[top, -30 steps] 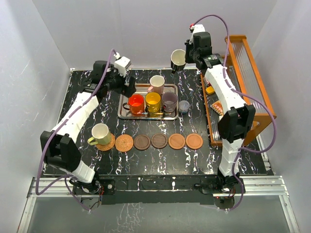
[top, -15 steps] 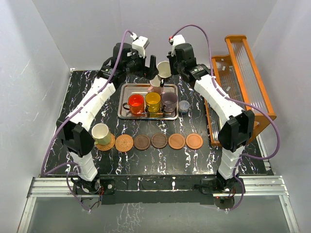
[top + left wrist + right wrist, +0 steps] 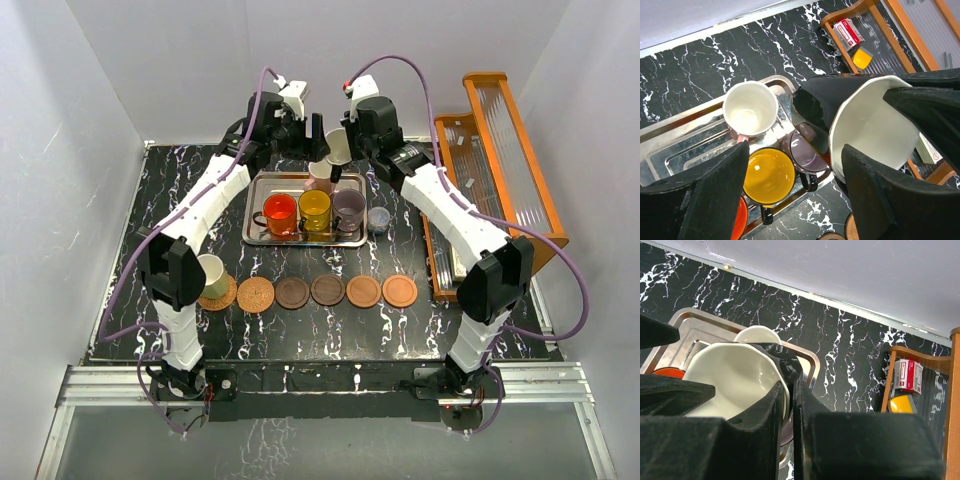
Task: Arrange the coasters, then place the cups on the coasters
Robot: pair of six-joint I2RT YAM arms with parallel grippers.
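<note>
We see the glossy black mug (image 3: 815,105), cream inside, tilted in mid-air above the steel tray's (image 3: 282,183) far edge. The right gripper (image 3: 788,385) pinches its rim, and the left gripper (image 3: 320,140) is spread beside it.

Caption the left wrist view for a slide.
Open left claw flanks the black mug, right claw gripping its rim, above the steel tray.

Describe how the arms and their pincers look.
The left arm and right arm have white links with black joints, each carrying a looping purple cable. The left pincer and right pincer have broad matte-black fingers.
</note>
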